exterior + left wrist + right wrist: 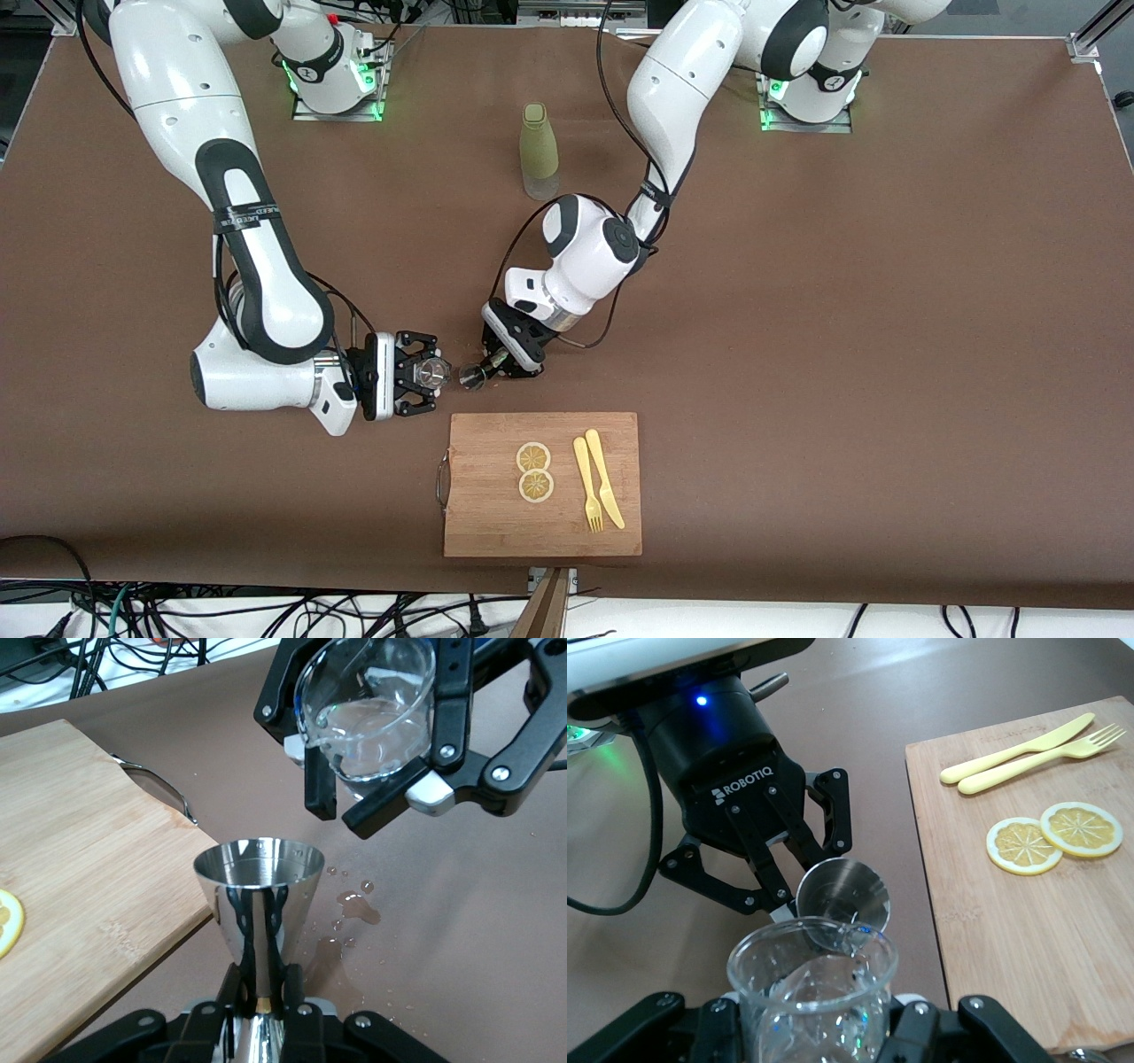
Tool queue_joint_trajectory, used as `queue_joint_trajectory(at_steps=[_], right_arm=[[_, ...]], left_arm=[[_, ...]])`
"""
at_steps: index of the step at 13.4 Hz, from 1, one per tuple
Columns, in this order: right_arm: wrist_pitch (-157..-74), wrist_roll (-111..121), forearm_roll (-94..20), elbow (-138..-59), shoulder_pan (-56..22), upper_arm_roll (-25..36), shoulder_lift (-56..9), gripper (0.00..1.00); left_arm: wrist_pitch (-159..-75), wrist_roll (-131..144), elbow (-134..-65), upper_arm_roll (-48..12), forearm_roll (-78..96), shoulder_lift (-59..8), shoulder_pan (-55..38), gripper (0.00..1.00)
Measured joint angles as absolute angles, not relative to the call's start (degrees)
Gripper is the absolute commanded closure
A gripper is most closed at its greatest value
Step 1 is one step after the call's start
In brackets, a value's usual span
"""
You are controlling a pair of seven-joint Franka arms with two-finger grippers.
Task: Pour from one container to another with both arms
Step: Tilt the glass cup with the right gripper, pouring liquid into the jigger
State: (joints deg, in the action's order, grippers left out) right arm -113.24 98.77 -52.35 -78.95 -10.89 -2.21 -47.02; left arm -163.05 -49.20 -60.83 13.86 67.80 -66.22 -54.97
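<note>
The left gripper clamps the steel jigger at its narrow waist, the safest place on such smooth, light metal. The right gripper holds the glass cup beside it, above the wet table; glass is fragile and slippery.

Silvery jigger, clear glass cup — yellow lemon slices — olive-green bottle
</note>
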Motion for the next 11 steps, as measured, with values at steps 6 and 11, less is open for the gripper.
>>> queue_joint_trajectory(at_steps=[6, 11], right_arm=[[-114.46, 97.65, -52.26, -78.95, -11.87, -2.22, -47.04, 0.77], [-115.17, 95.21, -49.24, -78.95, -12.48, -2.23, -47.09, 0.77]], left_arm=[[-163.05, -49.01, -60.83, 13.87, 67.63, -66.22, -55.04, 1.0], [-162.99, -46.43, -60.83, 13.87, 64.45, -66.22, -55.16, 1.0]])
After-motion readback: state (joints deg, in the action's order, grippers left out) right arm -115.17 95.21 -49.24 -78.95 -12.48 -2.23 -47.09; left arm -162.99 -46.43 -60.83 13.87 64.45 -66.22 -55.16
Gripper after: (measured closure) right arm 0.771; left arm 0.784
